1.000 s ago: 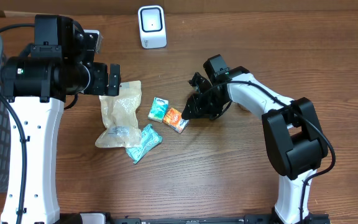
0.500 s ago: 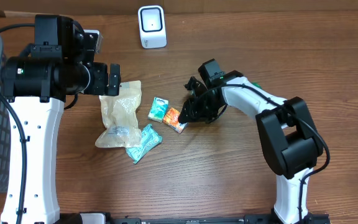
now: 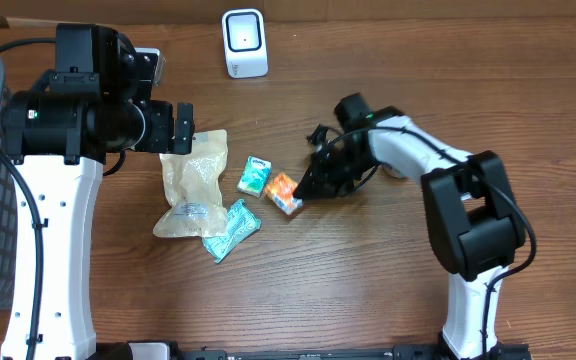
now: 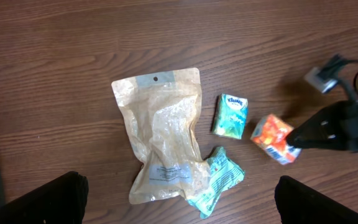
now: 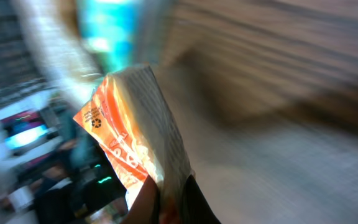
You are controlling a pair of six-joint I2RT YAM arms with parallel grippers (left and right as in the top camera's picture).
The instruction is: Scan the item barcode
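Orange packet [image 3: 282, 190] edge in right fingers [image 4: 312, 132], table [image 3: 368, 290] around

Left arm [image 3: 53, 200]: white rounded link shells, bulky black cylindrical joint housings. A black cable loops off its outer side. Right arm [image 3: 468, 230]: same build, white shells, black joint blocks, thin black cables near the wrist. Left gripper [image 3: 186, 125] and right gripper [image 3: 304, 190]: black. Left fingers [image 4: 39, 199] matte, blunt.

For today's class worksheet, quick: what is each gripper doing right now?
Left gripper: open, holding nothing.
Right gripper: closed on the small orange-and-white packet.
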